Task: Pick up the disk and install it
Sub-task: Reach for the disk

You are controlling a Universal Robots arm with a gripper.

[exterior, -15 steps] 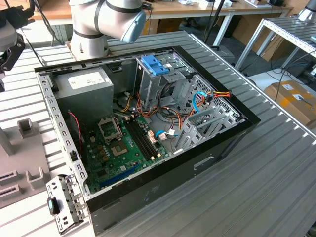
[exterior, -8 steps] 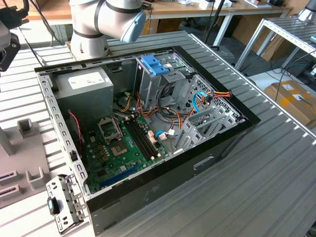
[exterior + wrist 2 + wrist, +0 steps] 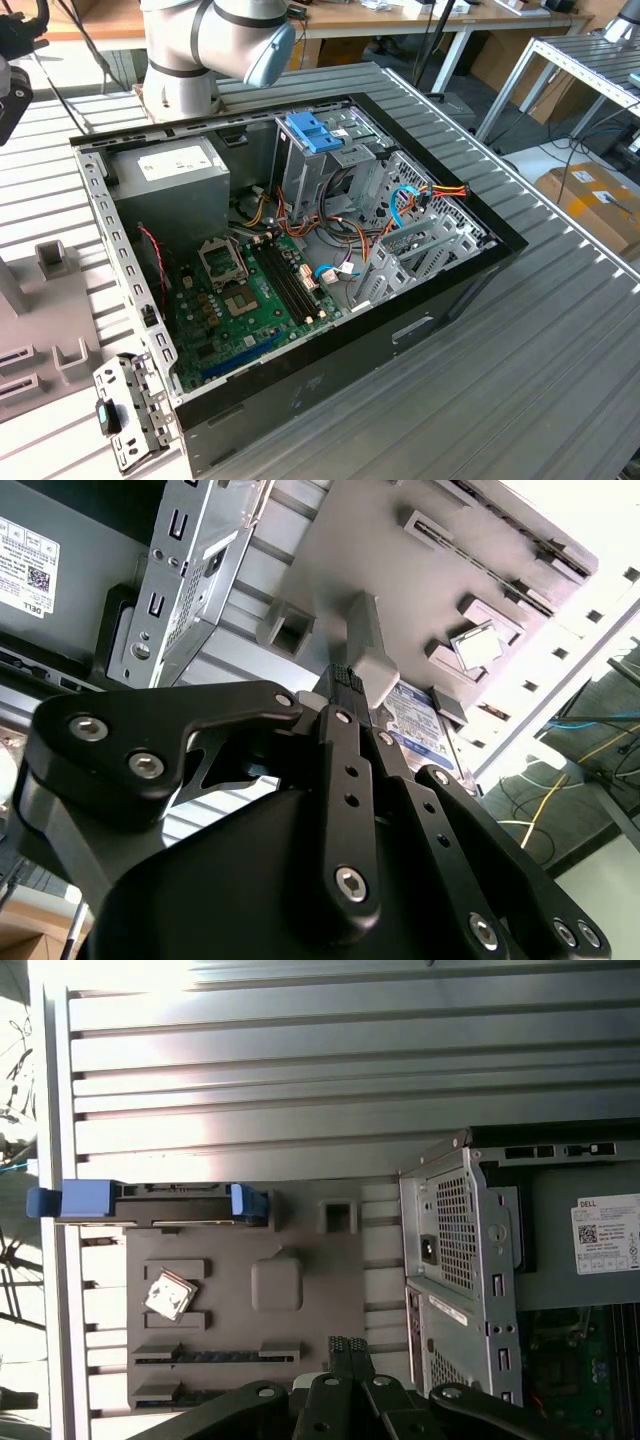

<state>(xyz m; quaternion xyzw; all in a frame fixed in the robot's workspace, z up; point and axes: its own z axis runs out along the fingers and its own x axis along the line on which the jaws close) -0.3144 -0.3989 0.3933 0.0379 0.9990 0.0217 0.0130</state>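
Observation:
The disk (image 3: 170,1205) stands on its edge at the far end of a grey holder plate (image 3: 300,1235), with blue rails at both of its ends. In the second wrist view its white label with blue print (image 3: 415,715) shows just past the fingertips. My gripper (image 3: 346,1343) hovers over the plate, near the disk. The black fingers (image 3: 343,695) lie together with nothing between them. The open computer case (image 3: 300,250) sits beside the plate.
A small silver chip (image 3: 167,1295) and several moulded slots sit on the holder plate (image 3: 40,300). Inside the case are a grey power-supply box (image 3: 165,175), a light-blue tray (image 3: 313,130) on the drive cage, the green board (image 3: 250,300) and cables. A loose metal bracket (image 3: 125,410) lies near the case corner.

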